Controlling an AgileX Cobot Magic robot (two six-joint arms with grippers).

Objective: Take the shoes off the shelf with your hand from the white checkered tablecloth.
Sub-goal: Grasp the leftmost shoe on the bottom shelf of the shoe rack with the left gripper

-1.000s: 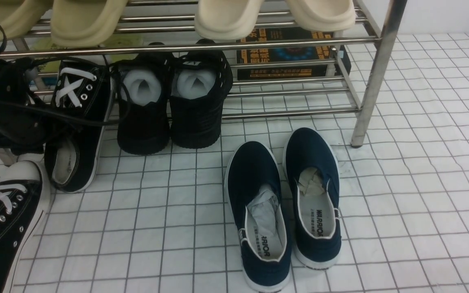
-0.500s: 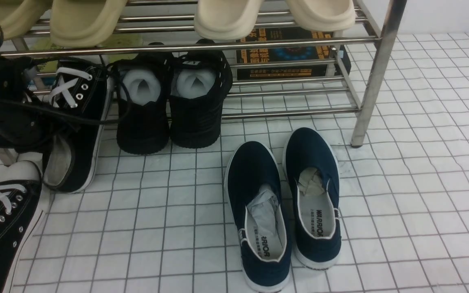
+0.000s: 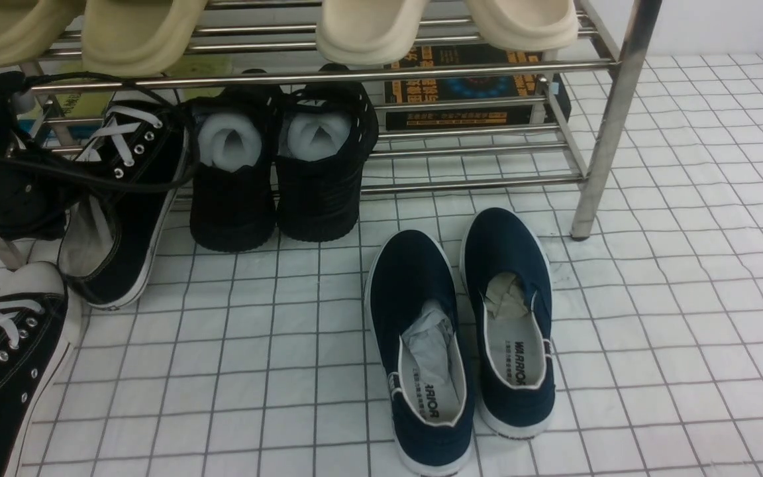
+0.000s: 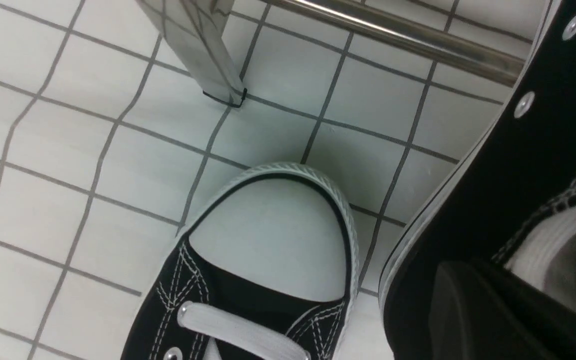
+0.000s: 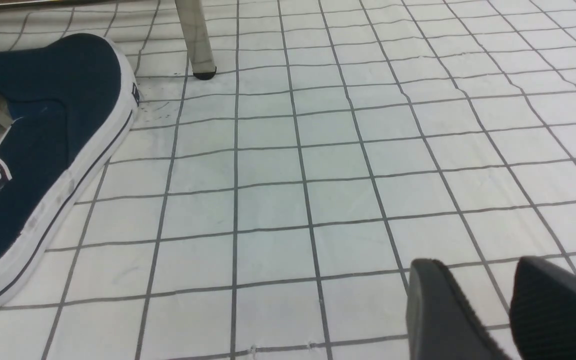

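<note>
Gripping, by heel collar, black canvas lace-up sneaker (image 3: 133, 199) with white rubber sole, tilted, toe end at lower tier of shiny steel-tube shelf (image 3: 610, 119): left tool (image 3: 57, 209), clenched. Matching sneaker (image 3: 4, 358) lying on white checkered tablecloth (image 3: 686, 298) nearby. Right tool (image 5: 498, 305) released, low over cloth. Likely light, soft-sided, prone to sagging; stiffer heel rim judged best hold.

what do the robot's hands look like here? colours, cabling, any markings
Both are black. The left hand is a bulky matte housing with thin black cables looping off it; no markings are legible. The right hand has two fingers with rounded tips and finely ribbed pads. The arm links are out of view.
</note>
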